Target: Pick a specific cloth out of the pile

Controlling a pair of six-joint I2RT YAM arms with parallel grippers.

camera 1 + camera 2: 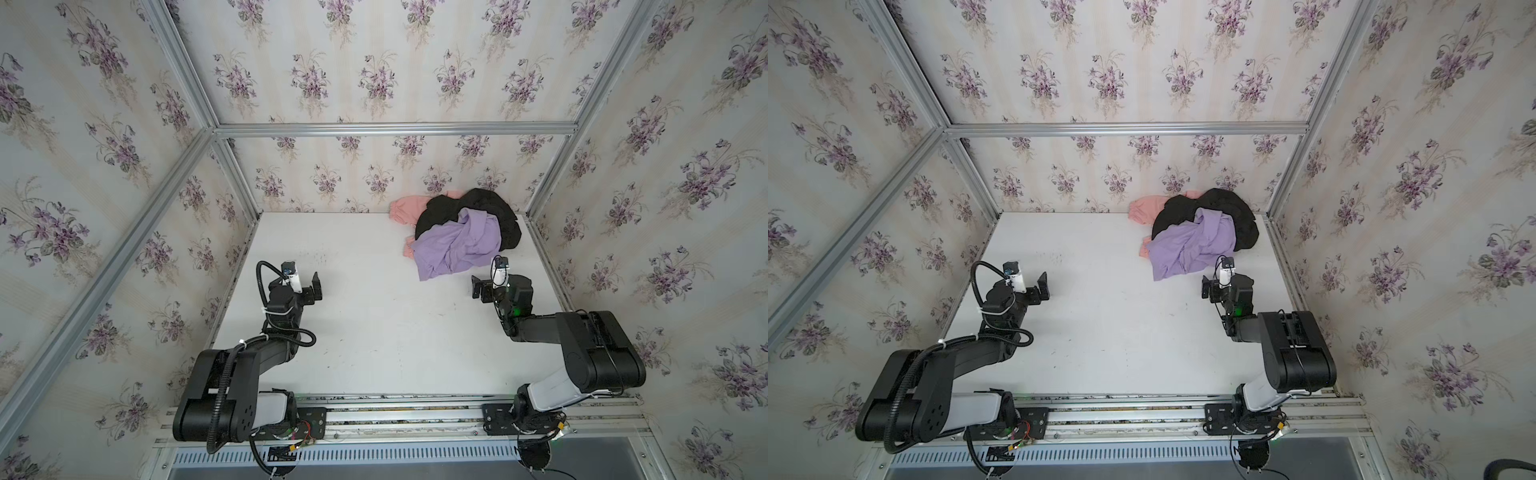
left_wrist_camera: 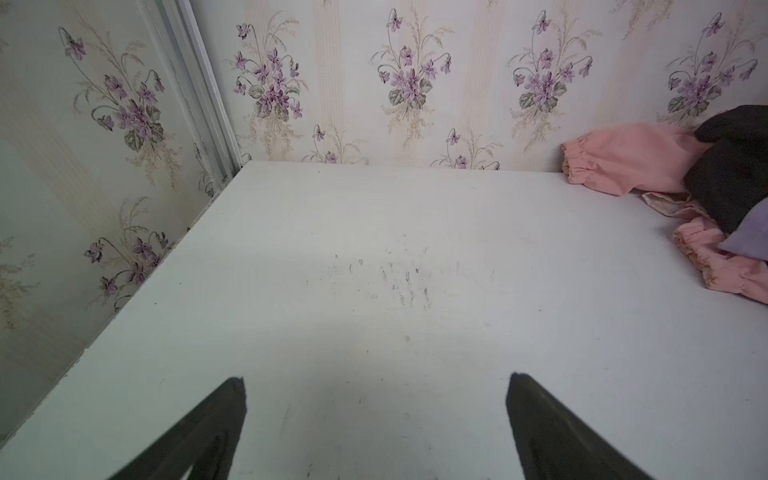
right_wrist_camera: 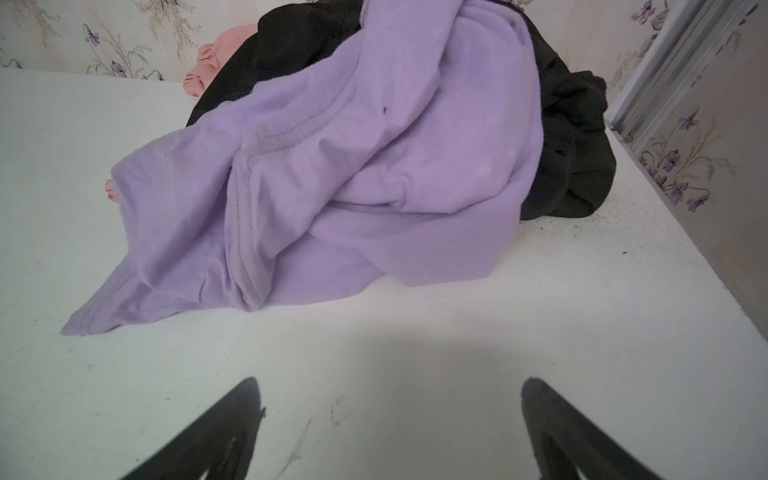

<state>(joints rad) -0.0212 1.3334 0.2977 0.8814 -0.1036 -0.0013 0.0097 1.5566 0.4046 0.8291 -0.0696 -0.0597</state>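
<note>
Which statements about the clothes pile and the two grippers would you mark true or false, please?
1. The lilac garment lies over part of the black cloth. True.
2. The right gripper is shut on the black cloth. False: it is open, short of the pile.
3. The pile sits by the back wall, right of centre. True.
4. The left gripper touches the pile. False: it is open over bare table, well apart.
</note>
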